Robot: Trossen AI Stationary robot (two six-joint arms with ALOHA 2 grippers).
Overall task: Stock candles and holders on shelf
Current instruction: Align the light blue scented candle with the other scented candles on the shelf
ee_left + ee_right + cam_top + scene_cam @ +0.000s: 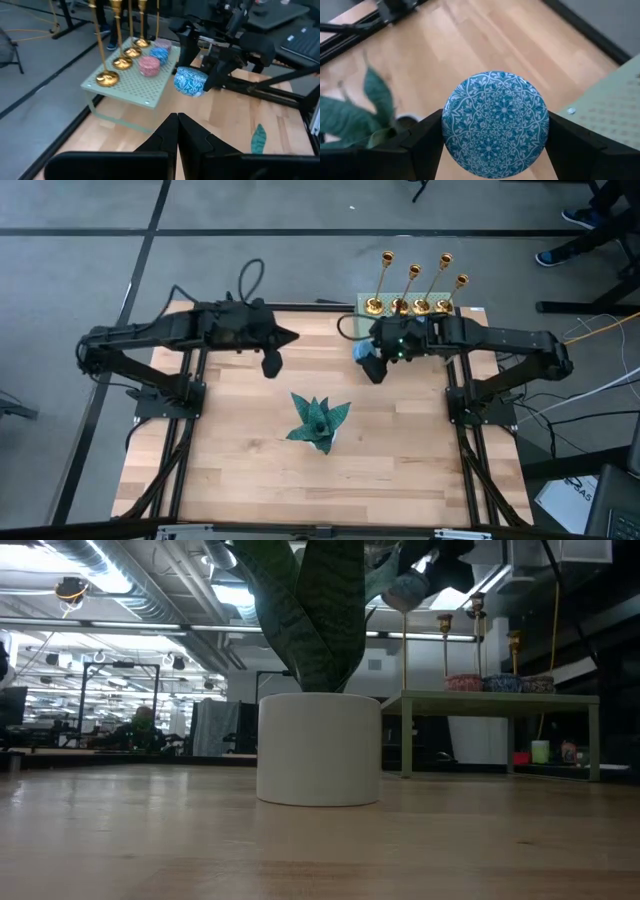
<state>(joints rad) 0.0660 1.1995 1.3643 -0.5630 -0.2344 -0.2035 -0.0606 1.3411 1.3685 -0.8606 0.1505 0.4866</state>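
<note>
One blue candle [495, 124] is pinched between the right gripper [372, 358] fingers, above the counter [400, 460] just beside the shelf [135, 87]. Three candles [149, 65] and four holders [107, 77] stand on the shelf beyond the fingers. Left gripper [177, 131] fingers are pressed together.

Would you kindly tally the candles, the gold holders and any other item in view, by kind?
Gold holders: 4, all standing on the shelf.
Candles: 4. Three sit on the shelf: pink, blue, mauve. One blue patterned candle is held in the right tool.
Potted plant: 1.
Total: 9 items.
</note>
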